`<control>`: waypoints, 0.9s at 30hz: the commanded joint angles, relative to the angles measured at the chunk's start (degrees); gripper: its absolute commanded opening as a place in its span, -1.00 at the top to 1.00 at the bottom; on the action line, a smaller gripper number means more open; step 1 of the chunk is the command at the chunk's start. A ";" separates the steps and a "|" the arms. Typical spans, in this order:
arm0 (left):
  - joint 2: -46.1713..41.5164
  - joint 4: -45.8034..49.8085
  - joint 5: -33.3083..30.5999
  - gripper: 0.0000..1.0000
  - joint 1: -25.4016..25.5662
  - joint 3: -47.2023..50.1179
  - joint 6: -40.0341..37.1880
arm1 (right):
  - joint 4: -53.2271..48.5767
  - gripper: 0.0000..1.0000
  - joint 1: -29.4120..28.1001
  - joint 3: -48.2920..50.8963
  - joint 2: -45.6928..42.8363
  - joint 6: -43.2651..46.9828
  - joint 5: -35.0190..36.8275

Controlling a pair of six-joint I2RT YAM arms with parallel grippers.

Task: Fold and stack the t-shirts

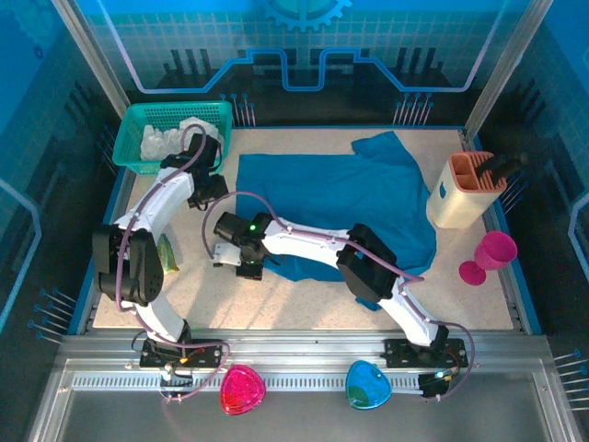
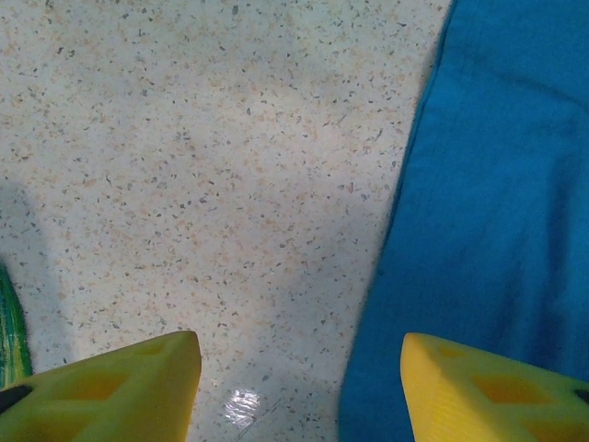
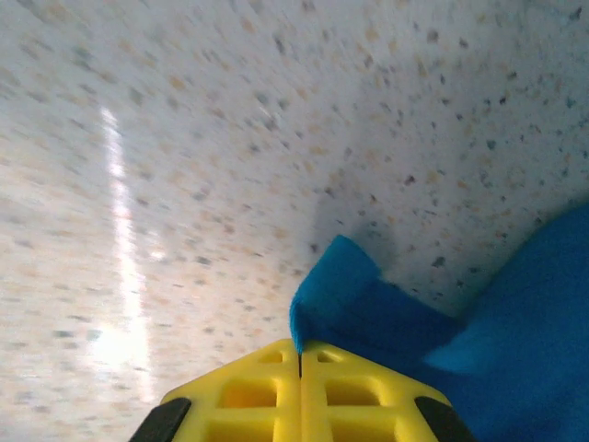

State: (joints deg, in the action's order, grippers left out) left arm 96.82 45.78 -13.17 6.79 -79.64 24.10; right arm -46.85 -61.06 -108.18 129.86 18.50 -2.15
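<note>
A teal-blue t-shirt (image 1: 340, 198) lies spread over the middle of the speckled table. My right gripper (image 1: 241, 261) is at its near left corner, and in the right wrist view its yellow fingers (image 3: 299, 354) are shut on that corner of the blue t-shirt (image 3: 368, 304), which sticks up between them. My left gripper (image 1: 204, 189) hovers open beside the shirt's far left edge; in the left wrist view its yellow fingertips (image 2: 138, 378) straddle the edge of the blue cloth (image 2: 497, 203). A white t-shirt (image 1: 170, 140) lies crumpled in the green basket (image 1: 170, 118).
A yellow-green snack packet (image 1: 167, 253) lies by the left arm. A beige holder with an orange top (image 1: 465, 189) and a magenta goblet (image 1: 488, 256) stand at the right. The basket sits in the far left corner.
</note>
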 commanded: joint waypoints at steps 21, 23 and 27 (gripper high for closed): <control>1.26 -1.22 2.18 -0.21 -0.46 1.74 0.51 | 35.94 0.24 5.69 13.71 -0.15 -33.66 -46.23; 1.18 -1.05 2.08 -0.22 -0.33 1.85 0.43 | 33.72 0.07 5.76 13.98 -0.62 -32.51 -45.49; 0.96 0.30 0.38 -0.23 0.75 1.66 -0.19 | 27.38 -0.02 6.95 16.95 -6.33 -28.32 -37.51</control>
State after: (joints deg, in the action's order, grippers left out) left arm 97.56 44.71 -12.16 6.96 -78.56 24.05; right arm -16.27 -55.35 -93.27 127.83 -11.38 -42.98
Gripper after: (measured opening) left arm 0.614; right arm 0.508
